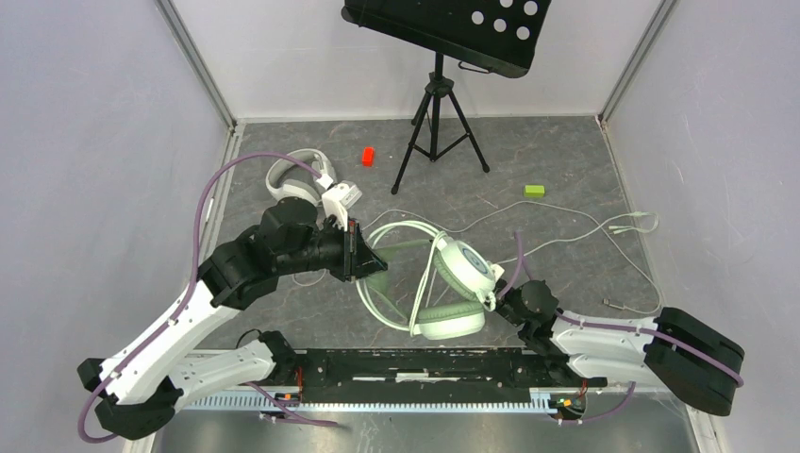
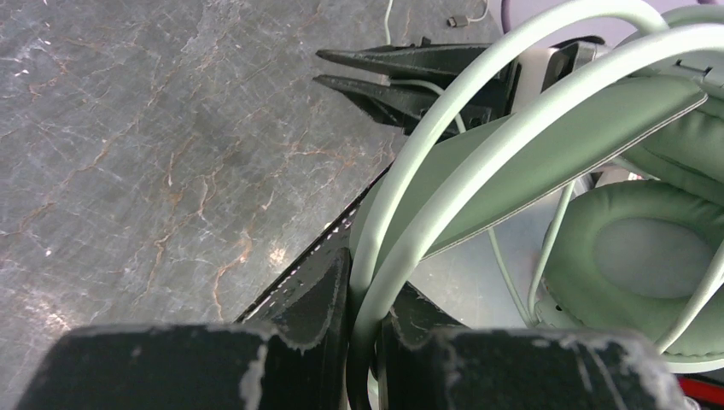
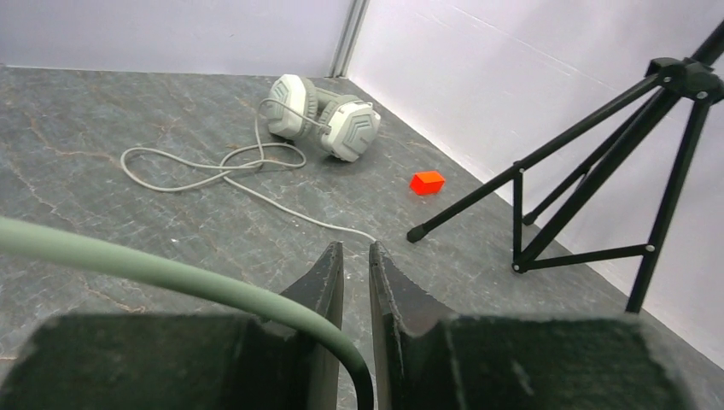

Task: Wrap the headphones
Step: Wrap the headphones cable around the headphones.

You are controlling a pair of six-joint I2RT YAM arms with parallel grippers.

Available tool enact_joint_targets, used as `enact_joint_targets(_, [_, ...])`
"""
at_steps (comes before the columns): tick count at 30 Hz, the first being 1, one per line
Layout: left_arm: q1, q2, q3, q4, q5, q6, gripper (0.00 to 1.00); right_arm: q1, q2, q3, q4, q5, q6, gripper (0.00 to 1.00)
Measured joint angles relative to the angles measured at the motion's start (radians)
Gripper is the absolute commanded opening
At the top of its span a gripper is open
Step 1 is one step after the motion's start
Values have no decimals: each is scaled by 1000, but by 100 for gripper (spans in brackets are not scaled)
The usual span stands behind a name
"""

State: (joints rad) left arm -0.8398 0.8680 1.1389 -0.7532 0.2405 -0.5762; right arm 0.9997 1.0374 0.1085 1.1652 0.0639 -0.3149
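Mint-green headphones (image 1: 443, 283) hang near the front of the counter (image 1: 566, 236), headband (image 2: 546, 154) clamped in your left pincer (image 2: 367, 290), apparently to steady them, while your right pincer (image 3: 356, 256), almost closed, meets a pale-green strand (image 3: 171, 273), grip unclear.

Top camera looks down at the black metal tripod (image 1: 437, 90); the low right wrist camera shares that tripod (image 3: 683, 77); the left wrist camera views the table from above.

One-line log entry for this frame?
green headphones: between both hands | left hand: shut on headband | right hand: grip unclear | white headphones: back left, unwrapped
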Motion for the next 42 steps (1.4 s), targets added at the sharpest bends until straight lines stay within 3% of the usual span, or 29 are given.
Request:
enact_joint_targets(14, [3, 93, 84, -148, 76, 215, 9, -102, -86, -8, -40, -27, 0, 26])
enact_joint_targets(18, [2, 98, 85, -182, 85, 259, 8, -111, -109, -8, -76, -30, -6, 21])
enact_joint_targets(27, [2, 120, 85, -203, 70, 415, 8, -139, -128, 20, -161, -30, -27, 21])
enact_joint_targets(36, [2, 165, 85, -218, -147, 595, 7, -161, -139, 115, -312, -42, -16, 11])
enact_joint_targets(42, [2, 219, 87, -209, -322, 673, 7, -174, -125, 229, -522, -103, 66, 8])
